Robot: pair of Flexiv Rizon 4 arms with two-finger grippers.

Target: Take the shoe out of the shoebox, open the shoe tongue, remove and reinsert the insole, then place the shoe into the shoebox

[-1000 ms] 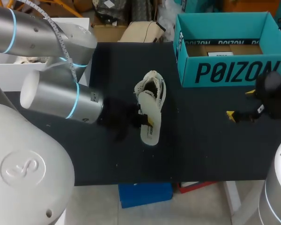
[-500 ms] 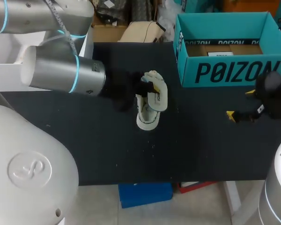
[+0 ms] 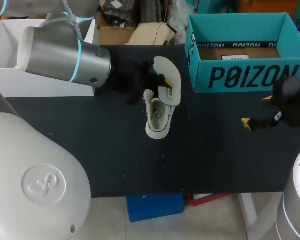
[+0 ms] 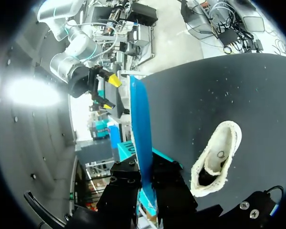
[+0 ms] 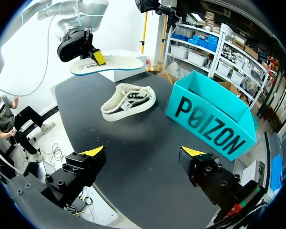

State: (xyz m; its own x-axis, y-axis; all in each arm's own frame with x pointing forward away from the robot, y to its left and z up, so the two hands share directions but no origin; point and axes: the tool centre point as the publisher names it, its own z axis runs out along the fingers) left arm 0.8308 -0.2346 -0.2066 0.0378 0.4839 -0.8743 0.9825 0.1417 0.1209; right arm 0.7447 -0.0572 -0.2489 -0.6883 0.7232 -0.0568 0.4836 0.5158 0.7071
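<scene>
While the white shoe [image 3: 157, 117] lies on the black table [image 3: 215, 160], insole [image 3: 172, 75] is clamped by the left gripper [image 4: 144, 171], right gripper [image 5: 144, 152] spread wide, empty, near the teal shoebox [image 3: 240, 75]

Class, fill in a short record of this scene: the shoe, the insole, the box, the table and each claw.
shoe: on the table, outside the box
insole: out of the shoe, held in the air clear of it
box: teal, open, no shoe inside
table: black
left claw: shut on the insole
right claw: open, holding nothing, near the box
</scene>
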